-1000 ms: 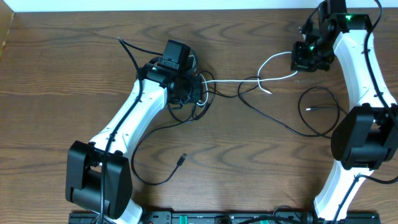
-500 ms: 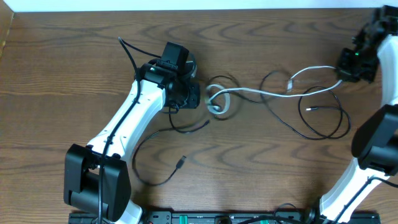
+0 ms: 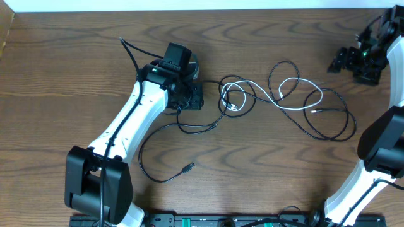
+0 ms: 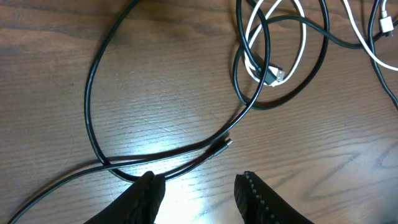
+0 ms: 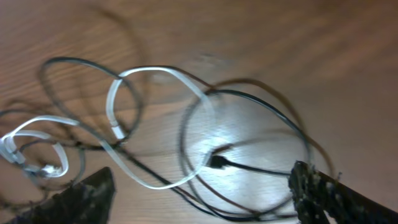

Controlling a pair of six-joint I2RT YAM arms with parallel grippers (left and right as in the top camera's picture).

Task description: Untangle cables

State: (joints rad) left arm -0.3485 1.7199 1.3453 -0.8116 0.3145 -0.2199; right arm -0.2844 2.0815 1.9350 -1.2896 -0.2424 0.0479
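The cables lie loose on the wooden table between the arms. A white cable (image 3: 297, 85) winds from a small coil (image 3: 232, 98) toward the right, crossing a long black cable (image 3: 328, 129). Another black cable (image 3: 148, 173) loops at the front left and ends in a plug (image 3: 189, 166). My left gripper (image 3: 192, 98) is open just left of the coil. In its wrist view, the left gripper (image 4: 198, 180) holds nothing, and a black cable (image 4: 93, 93) runs past its left fingertip. My right gripper (image 3: 341, 61) is wide open at the far right. Seen from its wrist, the right gripper (image 5: 202, 173) hangs above the white cable (image 5: 155, 74) and a black plug (image 5: 217, 162).
A thick black robot wire (image 3: 130, 53) sticks out beside the left arm. A black rail (image 3: 208, 221) runs along the table's front edge. A pale strip (image 3: 158, 5) marks the far edge. The right arm base (image 3: 344, 195) stands at the front right.
Both grippers have opened. The right one pulled the white cable rightward, then let go, and it now lies slack. The left one released the bundle, which is still coiled.
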